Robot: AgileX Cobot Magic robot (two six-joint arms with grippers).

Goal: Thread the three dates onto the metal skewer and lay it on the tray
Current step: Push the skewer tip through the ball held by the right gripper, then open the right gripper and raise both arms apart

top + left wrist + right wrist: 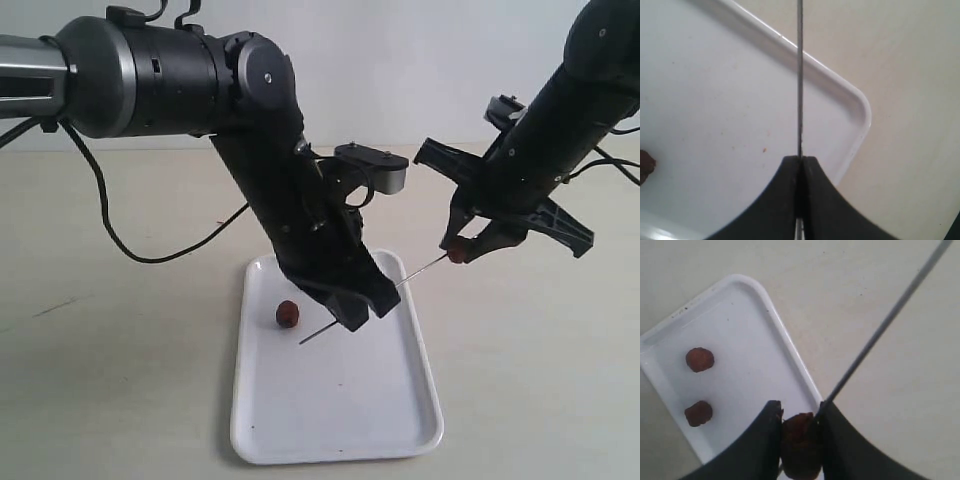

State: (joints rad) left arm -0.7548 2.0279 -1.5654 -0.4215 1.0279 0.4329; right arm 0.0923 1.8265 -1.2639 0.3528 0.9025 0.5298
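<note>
My left gripper (358, 316) is shut on the metal skewer (420, 271) above the tray (340, 400). The thin rod (800, 75) runs straight out from the closed left gripper (800, 161) and slants up to the right. My right gripper (459, 246) is shut on one date (800, 440), held above the tray's right edge. The skewer (880, 330) runs through the held date, with its tip well past it. Two more dates (700, 359) (698, 413) lie on the tray (740, 290). In the exterior view only one lying date (288, 314) shows.
The tray (862, 107) lies on a plain beige tabletop (540, 380). A black cable (120, 235) trails over the table on the left, behind the left arm. Both arms lean in over the tray's far half.
</note>
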